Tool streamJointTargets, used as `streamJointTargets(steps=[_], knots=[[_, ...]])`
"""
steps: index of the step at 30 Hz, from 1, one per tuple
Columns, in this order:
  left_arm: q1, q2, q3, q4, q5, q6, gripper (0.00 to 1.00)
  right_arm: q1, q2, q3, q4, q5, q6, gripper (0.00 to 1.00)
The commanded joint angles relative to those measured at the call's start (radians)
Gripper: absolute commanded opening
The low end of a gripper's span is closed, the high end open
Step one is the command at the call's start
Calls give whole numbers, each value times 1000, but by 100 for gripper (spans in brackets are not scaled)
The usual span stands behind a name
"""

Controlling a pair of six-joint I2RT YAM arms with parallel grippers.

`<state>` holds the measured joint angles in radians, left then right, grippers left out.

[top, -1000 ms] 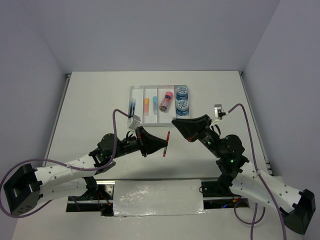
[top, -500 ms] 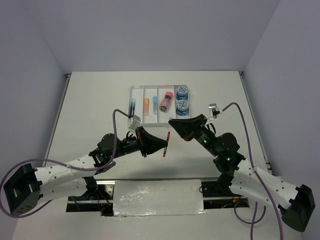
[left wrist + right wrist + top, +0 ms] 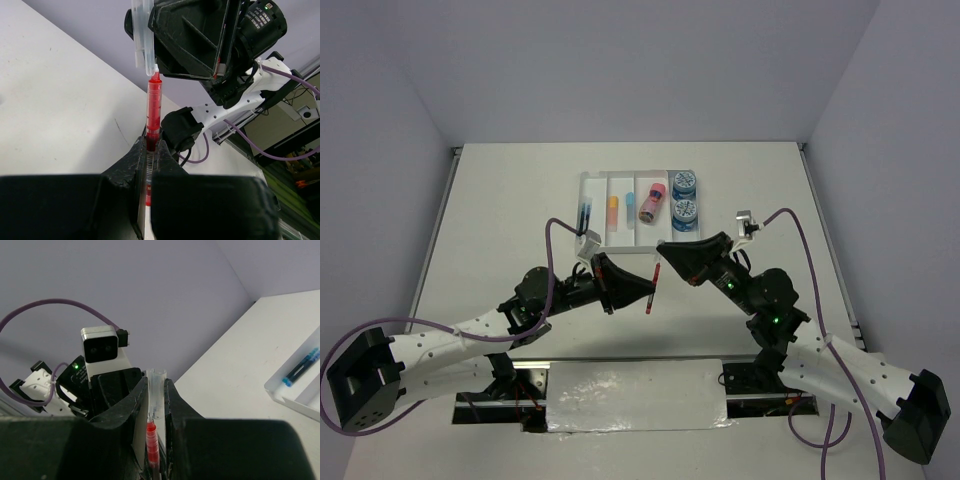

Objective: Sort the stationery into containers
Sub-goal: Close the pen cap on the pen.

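- The thin red pen [image 3: 154, 107] is held in the air over the white tabletop [image 3: 500, 200], on the near side of the clear plastic four-compartment tray [image 3: 620, 236].
- The left tool [image 3: 646, 290] is closed on the pen's barrel, leaving its tip free.
- The pen's long axis points slightly to one side of a clear plastic cap [image 3: 156, 390], whose rim meets the tip.
- The right tool [image 3: 665, 247] pinches that cap and is the nearer one to the tray.
- Any capping push should run along the pen's axis.
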<state>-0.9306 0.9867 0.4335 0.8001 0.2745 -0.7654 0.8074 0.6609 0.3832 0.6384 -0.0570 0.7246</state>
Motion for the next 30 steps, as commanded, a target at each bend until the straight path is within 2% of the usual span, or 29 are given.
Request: streamJointTargets(steps=[1,13,20,25,30], knots=[[7,-17,10,62,-1,5,0,7,-6,-15,70,-18,12,0],[10,6,14,77,11,-3,0,7,-26,-27,55,-12,6,0],[10,18,2,91,23,-9,0,7,-53,85,-84,31,-73,0],[10,10,7,71,25,-6,0,7,-63,125,-109,33,-94,0],[10,6,8,70,19,-5,0,7,-60,86,-85,19,-77,0]])
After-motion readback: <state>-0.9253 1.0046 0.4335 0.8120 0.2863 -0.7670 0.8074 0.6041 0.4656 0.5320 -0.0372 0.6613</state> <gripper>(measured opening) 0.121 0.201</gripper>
